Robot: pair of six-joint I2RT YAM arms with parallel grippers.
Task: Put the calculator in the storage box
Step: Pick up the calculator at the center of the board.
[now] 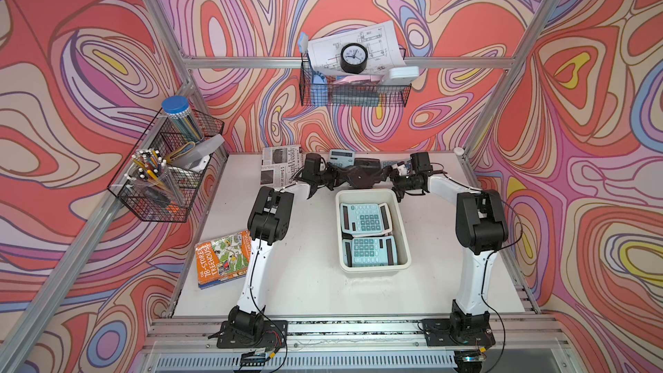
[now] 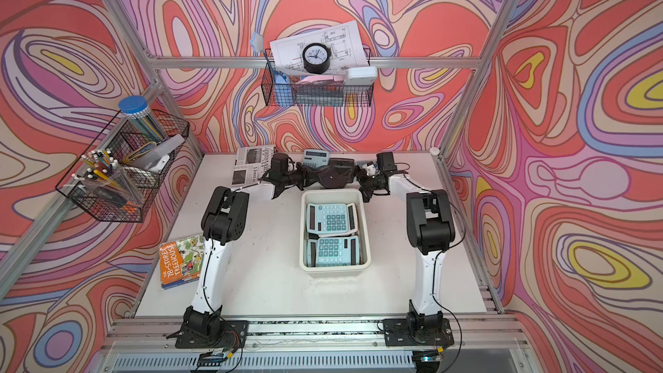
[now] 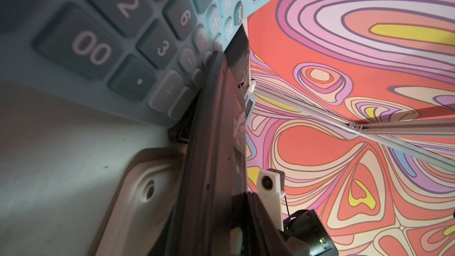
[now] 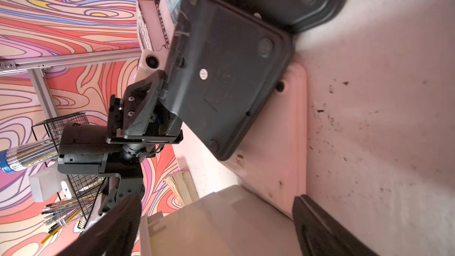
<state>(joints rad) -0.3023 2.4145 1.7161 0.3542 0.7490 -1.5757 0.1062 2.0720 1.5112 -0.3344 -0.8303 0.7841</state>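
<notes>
A calculator [image 1: 360,178] hangs tilted above the back of the table, its black underside [image 4: 229,77] facing up and towards my right wrist camera. My left gripper [image 1: 340,176] is shut on one edge of it; in the left wrist view the calculator [image 3: 211,144] stands edge-on in that gripper [image 3: 216,217]. My right gripper [image 1: 394,181] is beside its other end, open wide [image 4: 216,227] and holding nothing. The cream storage box [image 1: 403,224] stands just in front, with two light blue calculators [image 1: 364,218] inside it.
More calculators [image 1: 341,157] lie at the back edge, one with its keys up [image 3: 98,33] under the held one. A newspaper [image 1: 280,166] lies at the back left and a book [image 1: 222,258] at the front left. Wire baskets [image 1: 168,170] hang on the frame.
</notes>
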